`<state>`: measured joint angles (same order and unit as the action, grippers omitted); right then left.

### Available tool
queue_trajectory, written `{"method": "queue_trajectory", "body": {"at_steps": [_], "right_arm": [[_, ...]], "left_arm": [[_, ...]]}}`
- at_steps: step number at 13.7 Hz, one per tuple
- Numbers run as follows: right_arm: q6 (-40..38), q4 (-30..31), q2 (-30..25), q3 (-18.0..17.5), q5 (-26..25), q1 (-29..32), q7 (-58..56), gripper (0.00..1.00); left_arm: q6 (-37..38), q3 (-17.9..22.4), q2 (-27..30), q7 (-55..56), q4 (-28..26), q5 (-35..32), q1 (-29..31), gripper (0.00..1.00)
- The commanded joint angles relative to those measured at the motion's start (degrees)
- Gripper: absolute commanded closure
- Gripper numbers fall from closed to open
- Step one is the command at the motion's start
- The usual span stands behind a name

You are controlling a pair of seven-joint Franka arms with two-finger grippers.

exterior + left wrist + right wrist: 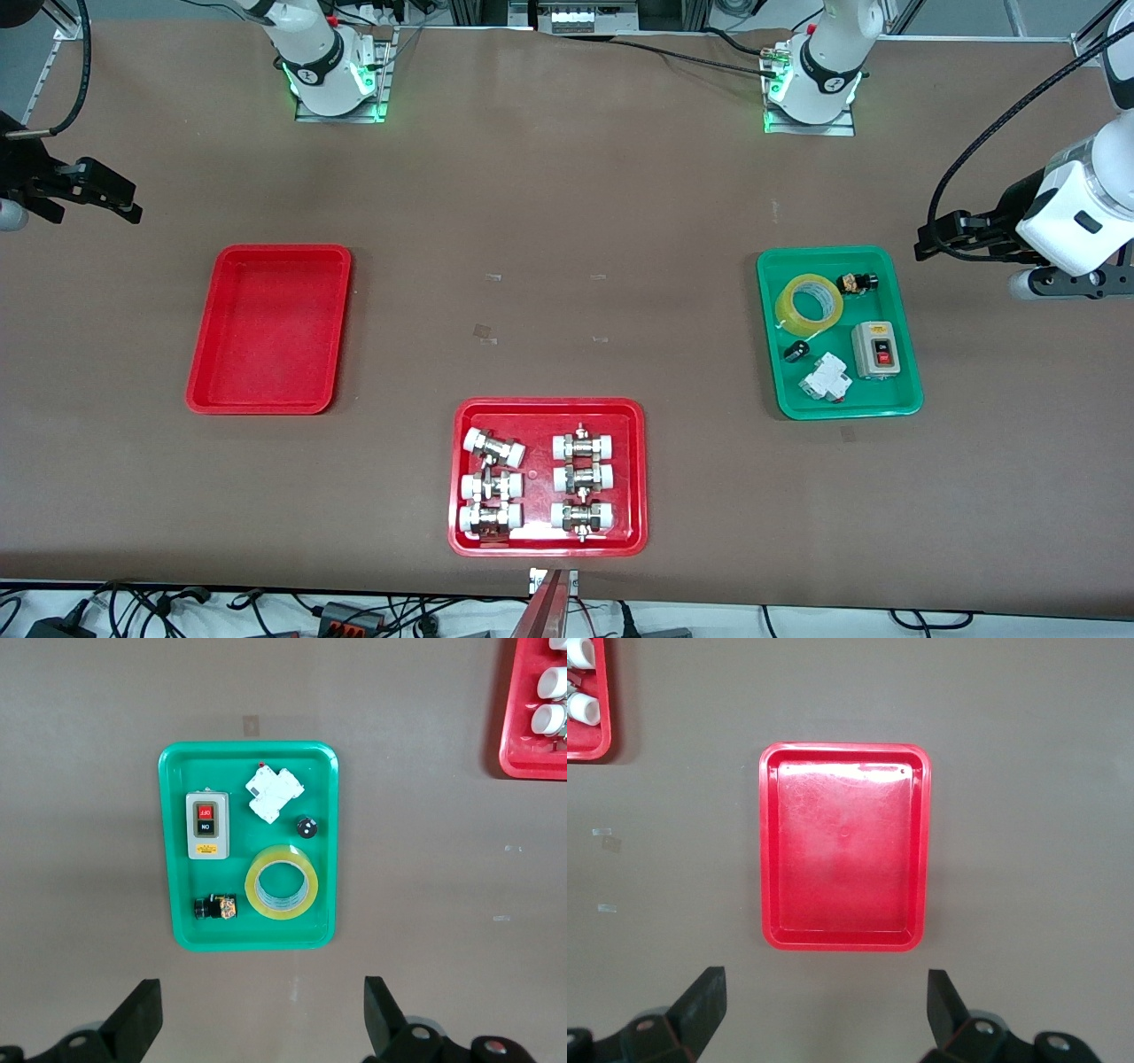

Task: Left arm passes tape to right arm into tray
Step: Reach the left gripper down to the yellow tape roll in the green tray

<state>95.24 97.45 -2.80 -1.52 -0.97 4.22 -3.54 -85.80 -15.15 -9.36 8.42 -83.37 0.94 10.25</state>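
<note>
The ring-shaped roll of translucent yellow tape [808,304] lies in the green plastic tray [895,408], at ten o'clock from the grey switch box [875,349]. My left gripper [259,1014] hangs spread above the table beside that tray; my right gripper [824,1010], fingers equally wide apart, waits beside the plain red rectangular plastic tray [769,850].

Both wrist views cut off their grippers' bodies at the picture edge, showing only the finger ends. The fittings tray [532,762] is cropped in both wrist views. The small dark part [858,283] beside the tape [808,304] is too small to identify.
</note>
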Motion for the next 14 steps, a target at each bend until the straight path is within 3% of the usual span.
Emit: {"method": "queue_trajectory", "body": {"at_steps": [1, 6, 12, 14], "right_arm": [[-0.1, 1.0, -1.5, -0.9, 0.5, 0.8, -0.9, 0.0], [-0.3, 1.0, -1.5, -0.8, 0.5, 0.8, -0.9, 0.0], [-0.5, 0.6, -1.4, -0.8, 0.6, 0.9, -0.8, 0.0], [-0.5, 0.4, -1.2, -0.7, 0.7, 0.9, -0.9, 0.0]], "left_arm": [[0.1, -0.1, 0.1, -1.0, -0.1, -0.3, 0.2, 0.0], [-0.4, -0.1, -2.1, -0.3, 0.4, -0.4, 0.4, 0.0], [-0.8, 0.6, -12.1, -0.9, 0.6, -1.0, 1.1, 0.0], [-4.5, 0.6, -15.0, -0.9, -2.2, -1.1, 1.3, 0.0]]}}
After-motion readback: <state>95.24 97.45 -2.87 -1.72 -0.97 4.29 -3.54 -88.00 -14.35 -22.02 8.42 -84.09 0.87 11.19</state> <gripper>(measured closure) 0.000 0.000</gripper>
